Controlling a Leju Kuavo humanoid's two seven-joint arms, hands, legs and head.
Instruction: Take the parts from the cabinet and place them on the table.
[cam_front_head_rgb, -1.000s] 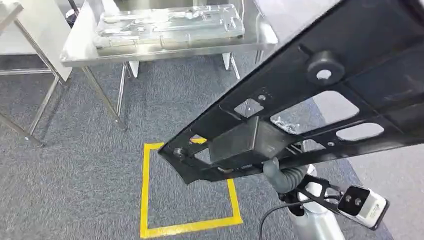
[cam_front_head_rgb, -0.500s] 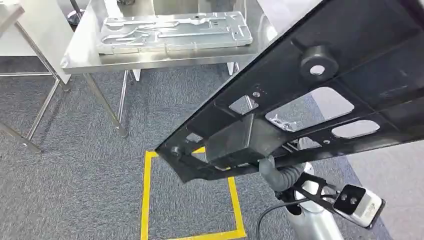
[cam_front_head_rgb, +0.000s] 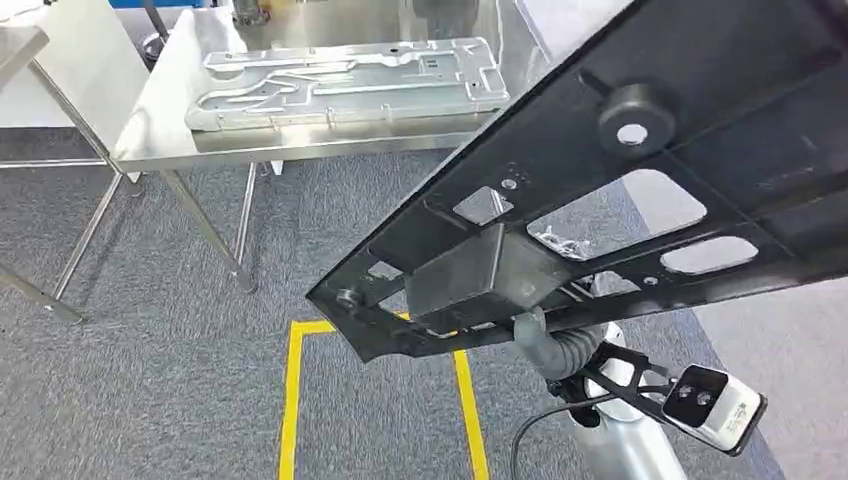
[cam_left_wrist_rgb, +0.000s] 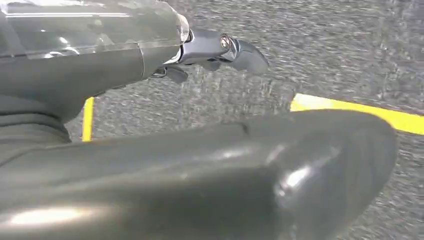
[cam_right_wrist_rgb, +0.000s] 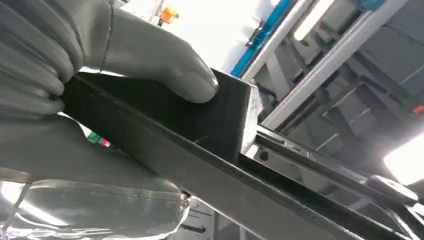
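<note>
A large black frame part (cam_front_head_rgb: 560, 130) with cut-outs and a round rubber boss slants across the right half of the head view, above the floor. My right hand (cam_front_head_rgb: 552, 347) grips it from underneath, near a box-shaped section. In the right wrist view the thumb (cam_right_wrist_rgb: 165, 60) presses on the part's black wall (cam_right_wrist_rgb: 215, 120) and the fingers wrap its edge. My left hand (cam_left_wrist_rgb: 125, 65) hangs over grey carpet with nothing in it, its dark fingers (cam_left_wrist_rgb: 220, 47) apart from the thumb. The steel table (cam_front_head_rgb: 160, 110) stands ahead, carrying a flat silver plate part (cam_front_head_rgb: 350, 80).
Yellow tape (cam_front_head_rgb: 292, 400) marks a square on the grey carpet between me and the table. A second table's steel legs (cam_front_head_rgb: 70, 250) stand at the left. My right wrist camera (cam_front_head_rgb: 710, 405) juts out below the black part.
The whole view has shifted: the table and silver plate now sit lower and larger, and the yellow square has slid down. The black part stays in my right hand.
</note>
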